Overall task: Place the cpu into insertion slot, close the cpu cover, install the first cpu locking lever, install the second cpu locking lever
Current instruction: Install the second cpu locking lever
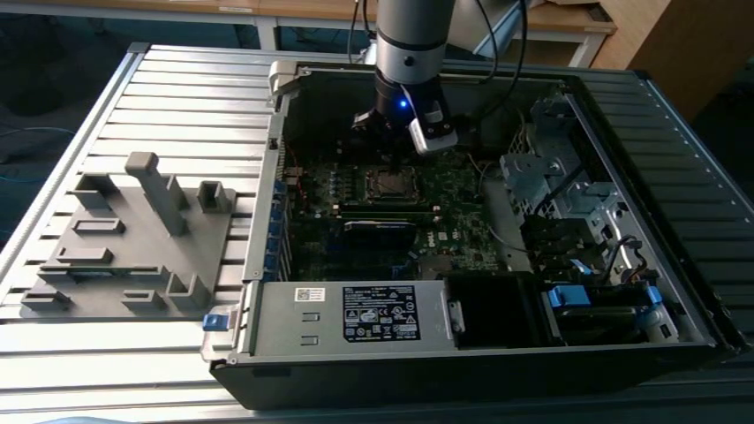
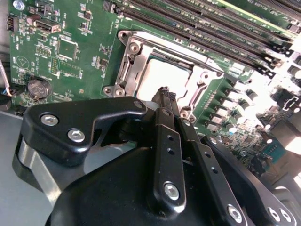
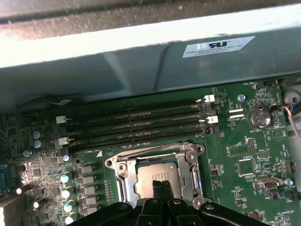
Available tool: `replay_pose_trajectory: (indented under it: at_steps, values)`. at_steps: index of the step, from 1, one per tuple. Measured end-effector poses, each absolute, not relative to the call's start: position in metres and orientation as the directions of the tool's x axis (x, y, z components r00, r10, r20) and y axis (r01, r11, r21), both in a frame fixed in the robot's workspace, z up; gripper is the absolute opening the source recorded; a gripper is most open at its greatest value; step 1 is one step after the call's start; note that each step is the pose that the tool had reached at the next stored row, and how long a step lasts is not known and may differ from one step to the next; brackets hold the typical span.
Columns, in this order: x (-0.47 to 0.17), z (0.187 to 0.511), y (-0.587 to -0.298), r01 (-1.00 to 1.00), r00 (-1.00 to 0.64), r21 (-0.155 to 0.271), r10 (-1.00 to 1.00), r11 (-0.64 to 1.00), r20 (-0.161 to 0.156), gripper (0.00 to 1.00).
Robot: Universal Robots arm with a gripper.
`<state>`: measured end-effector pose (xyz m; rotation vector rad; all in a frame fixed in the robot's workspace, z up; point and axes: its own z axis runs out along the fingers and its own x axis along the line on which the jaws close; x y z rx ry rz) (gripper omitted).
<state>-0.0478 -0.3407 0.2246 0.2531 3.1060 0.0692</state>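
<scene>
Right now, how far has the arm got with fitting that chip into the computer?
The chip already lies in its socket on the green board, and the metal frame looks folded down around it. The gripper is shut, its tips close over the chip's silver top and holding nothing. I cannot tell whether either locking lever is latched, so that part looks left to do.

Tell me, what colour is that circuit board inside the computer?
Green, dotted with small silver and black parts. The circuit board shows best in the first wrist view.
</scene>
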Motion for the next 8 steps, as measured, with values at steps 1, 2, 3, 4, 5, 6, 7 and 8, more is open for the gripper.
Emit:
replay_pose_trajectory:
  at_steps: [1, 2, 3, 4, 5, 6, 7, 8]
  values:
    - [-0.0478, 0.2254, -0.3407, 0.161, -0.987, 0.047, 0.162, 0.986, -0.021, 0.11]
    - [-0.0478, 0.2266, -0.3407, 0.161, -0.987, 0.046, 0.162, 0.986, -0.021, 0.11]
    - [-0.0478, 0.2276, -0.3407, 0.161, -0.987, 0.046, 0.162, 0.986, -0.021, 0.11]
    - [-0.0478, 0.2287, -0.3407, 0.161, -0.987, 0.046, 0.162, 0.986, -0.021, 0.11]
    - [-0.0478, 0.2295, -0.3407, 0.161, -0.987, 0.046, 0.162, 0.986, -0.021, 0.11]
    - [-0.0478, 0.2304, -0.3407, 0.161, -0.987, 0.046, 0.162, 0.986, -0.021, 0.11]
    - [-0.0478, 0.2314, -0.3407, 0.161, -0.987, 0.047, 0.162, 0.986, -0.021, 0.11]
    - [-0.0478, 0.2326, -0.3407, 0.161, -0.987, 0.047, 0.162, 0.986, -0.021, 0.11]
